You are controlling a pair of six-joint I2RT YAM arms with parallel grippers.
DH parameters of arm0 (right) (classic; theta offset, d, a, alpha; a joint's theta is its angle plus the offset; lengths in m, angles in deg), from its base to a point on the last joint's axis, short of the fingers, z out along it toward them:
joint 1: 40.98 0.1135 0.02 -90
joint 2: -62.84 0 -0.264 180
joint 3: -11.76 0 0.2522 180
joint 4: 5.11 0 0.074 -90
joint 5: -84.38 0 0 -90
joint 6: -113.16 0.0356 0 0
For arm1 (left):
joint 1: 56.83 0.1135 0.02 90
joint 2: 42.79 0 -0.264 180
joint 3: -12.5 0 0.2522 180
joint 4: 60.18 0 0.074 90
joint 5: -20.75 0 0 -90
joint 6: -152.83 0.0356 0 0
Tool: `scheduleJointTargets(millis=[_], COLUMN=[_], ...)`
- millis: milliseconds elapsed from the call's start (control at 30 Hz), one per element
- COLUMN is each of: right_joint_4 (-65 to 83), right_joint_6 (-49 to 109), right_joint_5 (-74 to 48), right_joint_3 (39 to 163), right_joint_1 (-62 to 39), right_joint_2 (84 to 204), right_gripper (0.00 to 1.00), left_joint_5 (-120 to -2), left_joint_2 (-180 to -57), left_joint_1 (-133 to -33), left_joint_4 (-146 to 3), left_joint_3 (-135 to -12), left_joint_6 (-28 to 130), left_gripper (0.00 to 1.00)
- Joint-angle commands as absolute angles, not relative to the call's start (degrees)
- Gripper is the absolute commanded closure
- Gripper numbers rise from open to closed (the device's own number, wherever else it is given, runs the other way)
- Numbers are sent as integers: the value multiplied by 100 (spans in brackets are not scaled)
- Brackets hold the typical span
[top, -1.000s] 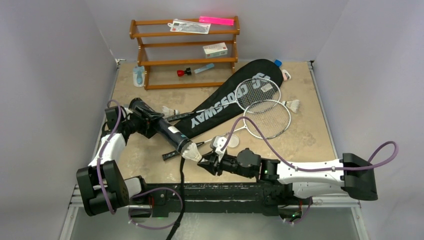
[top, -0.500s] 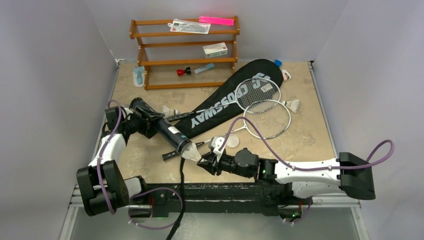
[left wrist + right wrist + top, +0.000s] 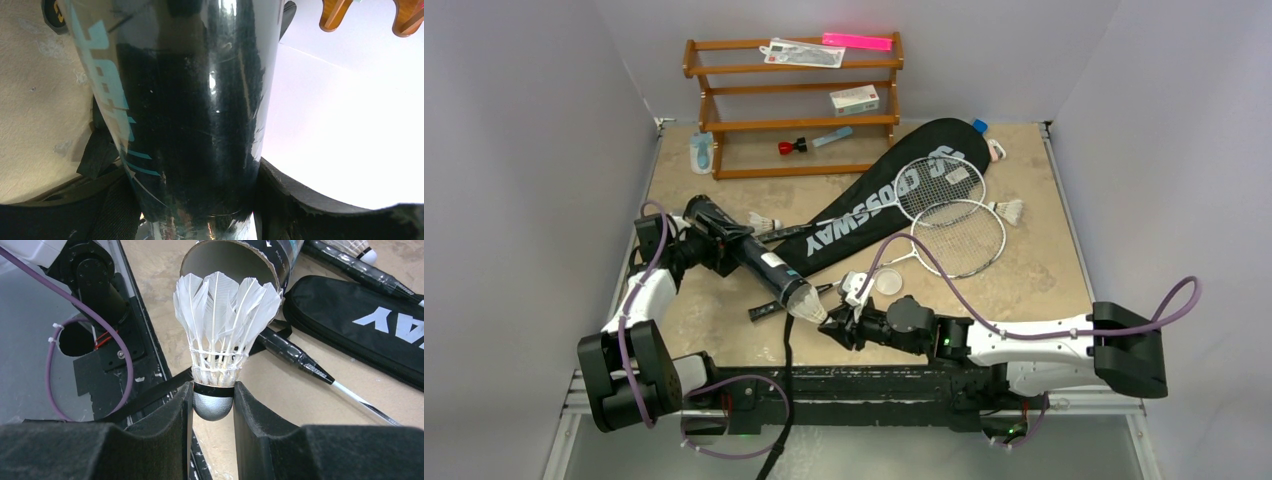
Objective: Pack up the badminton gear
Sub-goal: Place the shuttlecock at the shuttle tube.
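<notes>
A white feather shuttlecock [image 3: 220,335] with a grey rounded base is pinched at that base between the padded black fingers of the right gripper [image 3: 213,401], near the table's front edge. Its feathers point at the open, cardboard-coloured mouth of the dark glossy cylindrical tube [image 3: 235,262]. The feather tips reach the rim, but whether they are inside cannot be told. The left gripper [image 3: 712,242] is clamped around the tube's far half, over the table's left side.

Behind them lies the long black bag [image 3: 874,205] lettered CROSSWAY. The two silver-framed rackets [image 3: 954,215] lie with overlapping heads, one head on the bag. One loose shuttlecock [image 3: 767,221] lies beside the tube and another loose shuttlecock [image 3: 1007,210] lies right of the racket heads.

The tan mottled tabletop [image 3: 1044,280] is enclosed by plain pale grey walls, with a brown wooden rack [image 3: 804,124] at the back.

A black racket handle passes beneath the tube's mouth and is partly hidden. The left wrist view is filled by the tube, its right side washed out white. The small items on the rack are too small to identify.
</notes>
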State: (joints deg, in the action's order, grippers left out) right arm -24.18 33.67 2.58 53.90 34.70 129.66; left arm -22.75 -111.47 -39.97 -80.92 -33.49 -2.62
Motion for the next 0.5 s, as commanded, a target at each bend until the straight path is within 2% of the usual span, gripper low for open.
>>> scheduleJointTargets(millis=[0,467], right_joint_4=[-2362,-1938], right_joint_6=[3537,3382], right_joint_5=[324,298], right_joint_3=[5530,5855], right_joint_1=[3428,3391], right_joint_2=[13003,12938], right_gripper=[78,83], left_joint_5=[-2093,-2439], left_joint_2=[-11047,-10998], left_joint_1=[-3952,-3952], left_joint_4=[-7825,-8088], left_joint_3=[-3351,-3378], left_joint_6=[-303,-229], left_gripper=[54,54])
